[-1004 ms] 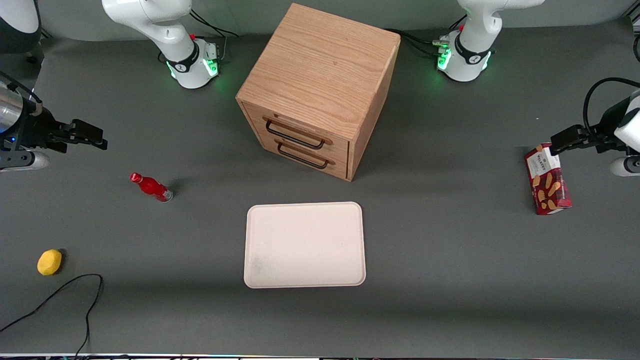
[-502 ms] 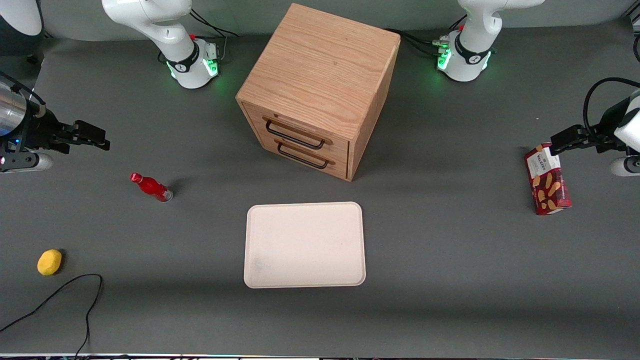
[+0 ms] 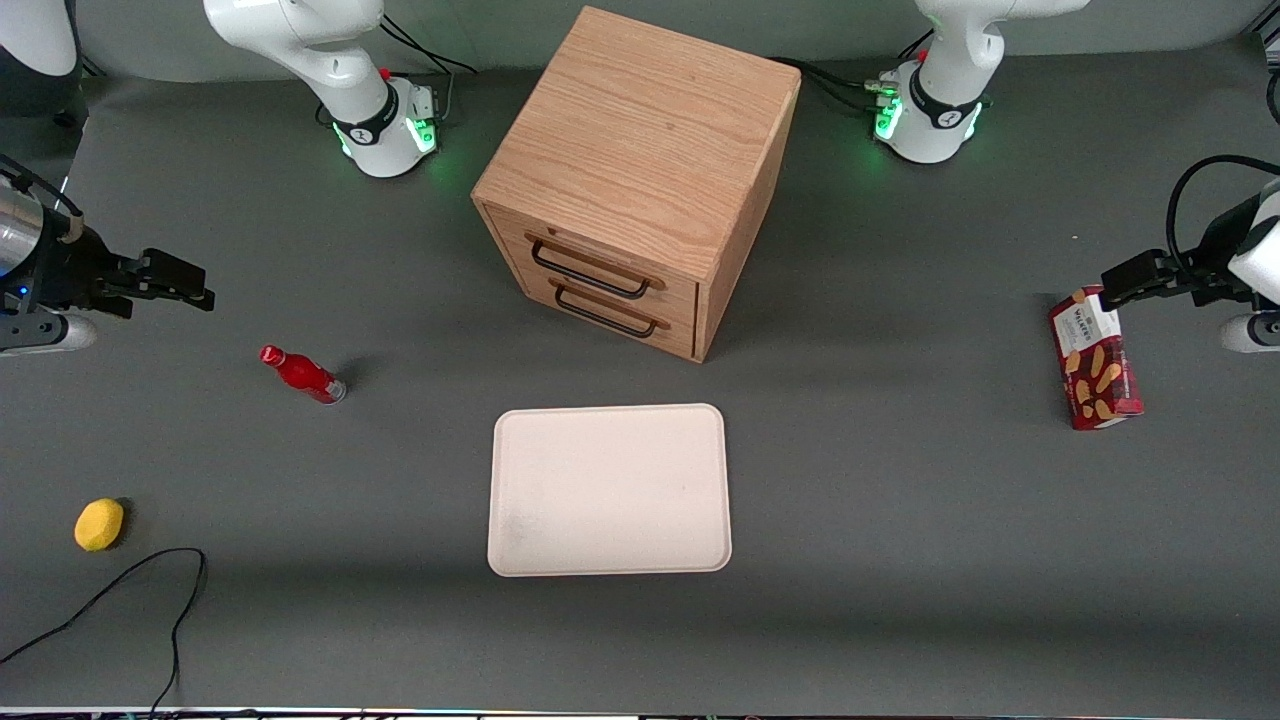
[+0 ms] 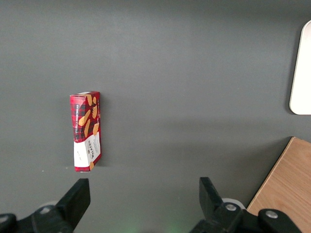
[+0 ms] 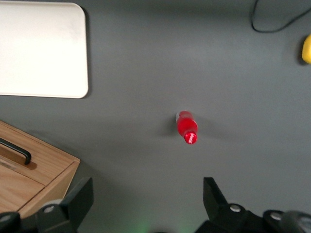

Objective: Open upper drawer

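The oak cabinet [image 3: 640,150] stands in the middle of the table, its drawers shut. The upper drawer [image 3: 600,255] has a thin black wire handle [image 3: 590,272]; the matching lower drawer [image 3: 610,318] sits under it. My right gripper [image 3: 200,285] is open and empty. It hovers over the table toward the working arm's end, well off sideways from the cabinet and a little farther from the front camera than the red bottle [image 3: 303,374]. In the right wrist view the gripper [image 5: 146,196] frames bare table, with a cabinet corner [image 5: 46,170] and a black handle [image 5: 17,151] beside it.
A cream tray [image 3: 608,490] lies in front of the cabinet, nearer the front camera. The small red bottle [image 5: 186,127] stands on the table. A yellow lemon [image 3: 99,524] and a black cable [image 3: 120,600] are near the front edge. A biscuit box [image 3: 1093,358] lies at the parked arm's end.
My right gripper has shifted slightly toward the front camera, still open. The cabinet, drawers and other objects have not moved.
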